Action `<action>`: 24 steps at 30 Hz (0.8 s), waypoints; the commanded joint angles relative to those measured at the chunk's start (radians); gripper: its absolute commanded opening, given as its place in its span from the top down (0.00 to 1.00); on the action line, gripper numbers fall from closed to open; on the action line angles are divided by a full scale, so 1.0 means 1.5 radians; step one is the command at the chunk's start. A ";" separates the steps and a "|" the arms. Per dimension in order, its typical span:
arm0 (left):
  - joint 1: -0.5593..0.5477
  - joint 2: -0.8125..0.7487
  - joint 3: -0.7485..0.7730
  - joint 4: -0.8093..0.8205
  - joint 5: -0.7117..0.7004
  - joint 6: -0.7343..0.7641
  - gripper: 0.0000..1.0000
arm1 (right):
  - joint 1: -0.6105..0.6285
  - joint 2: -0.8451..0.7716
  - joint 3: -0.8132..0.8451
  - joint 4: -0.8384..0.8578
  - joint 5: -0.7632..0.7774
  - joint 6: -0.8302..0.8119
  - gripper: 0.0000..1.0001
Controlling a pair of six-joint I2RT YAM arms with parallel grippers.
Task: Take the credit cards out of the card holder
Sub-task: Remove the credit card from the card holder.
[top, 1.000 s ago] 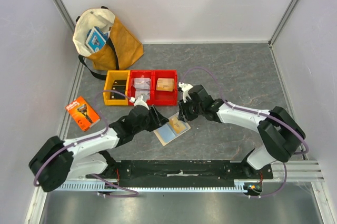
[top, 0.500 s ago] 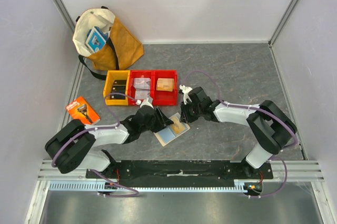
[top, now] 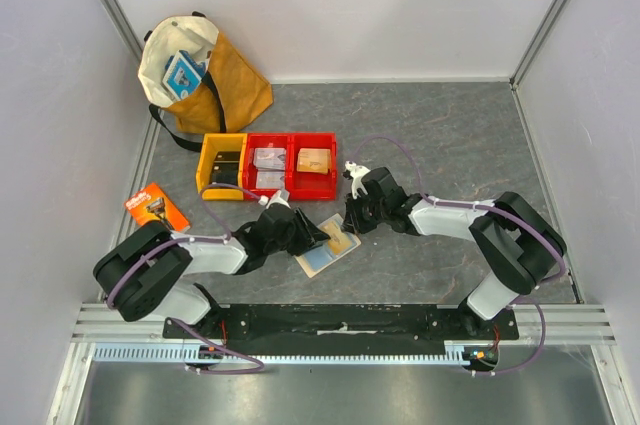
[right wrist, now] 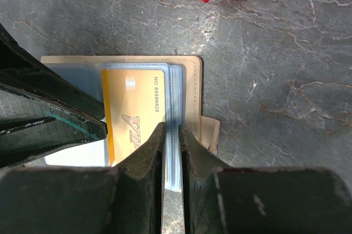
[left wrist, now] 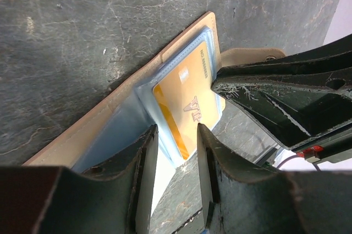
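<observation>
Centre of the overhead view: the card holder lies open and flat. To steady it, the right gripper is clamped on its plastic sleeve edge. The left gripper, jaws apart, straddles the sleeved yellow credit card, probably to pull it out.

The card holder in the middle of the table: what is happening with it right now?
Both arms are working on the card holder, which lies open on the table. The right gripper pinches the edge of its clear sleeves. The left gripper has its jaws apart around another edge of the sleeves, not clamped. A yellow card sits inside a sleeve; it is not out yet.
</observation>
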 commanded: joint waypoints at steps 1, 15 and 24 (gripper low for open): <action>-0.002 0.024 -0.005 0.022 0.012 -0.019 0.60 | 0.006 0.009 -0.024 -0.049 -0.008 0.003 0.81; -0.004 0.058 -0.005 0.052 0.020 -0.026 0.80 | 0.006 0.008 -0.025 -0.050 -0.010 0.009 0.81; -0.005 0.023 -0.028 0.037 0.014 -0.039 0.98 | 0.006 0.010 -0.026 -0.050 -0.003 0.009 0.81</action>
